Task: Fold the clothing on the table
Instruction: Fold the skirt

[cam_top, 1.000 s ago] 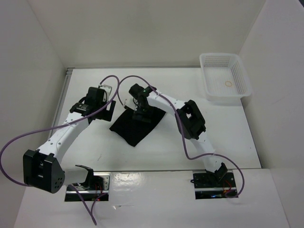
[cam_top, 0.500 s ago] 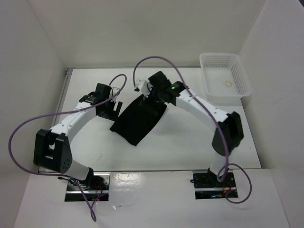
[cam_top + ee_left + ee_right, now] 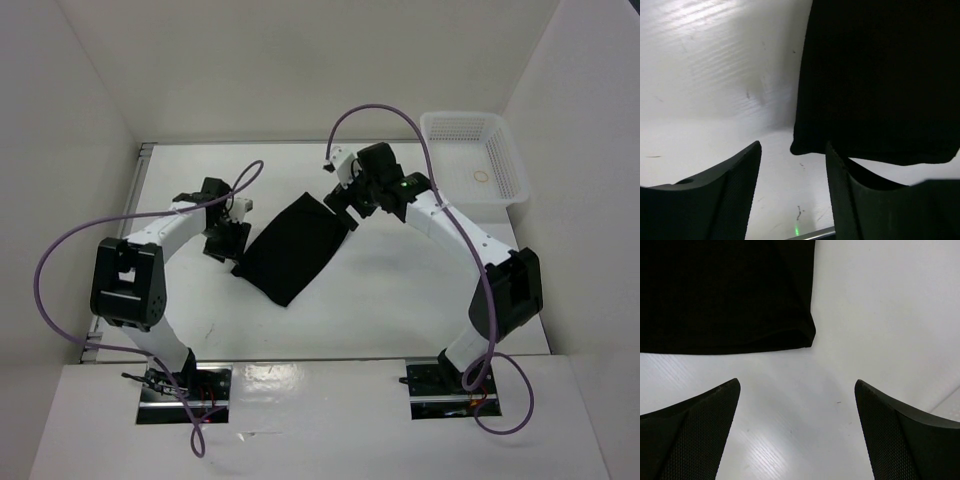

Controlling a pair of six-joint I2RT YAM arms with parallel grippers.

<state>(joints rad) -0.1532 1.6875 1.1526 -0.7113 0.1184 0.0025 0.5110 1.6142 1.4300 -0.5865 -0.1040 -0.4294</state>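
White table (image 3: 400,290) carries the black clothing (image 3: 292,248) flat near its middle, between both arms: left gripper (image 3: 226,242) just off its left corner, jaws partly apart, empty; right gripper (image 3: 341,204) at its far right corner, jaws wide, empty.

Black clothing (image 3: 293,248), roughly rectangular, lying flat and diagonal, near centre of white table (image 3: 400,290)

Black fabric garment (image 3: 293,250) flat on white desk (image 3: 400,290). Left fingers (image 3: 236,243) beside its left edge, right fingers (image 3: 345,212) at its top right corner. White plastic mesh basket (image 3: 436,190) far right.
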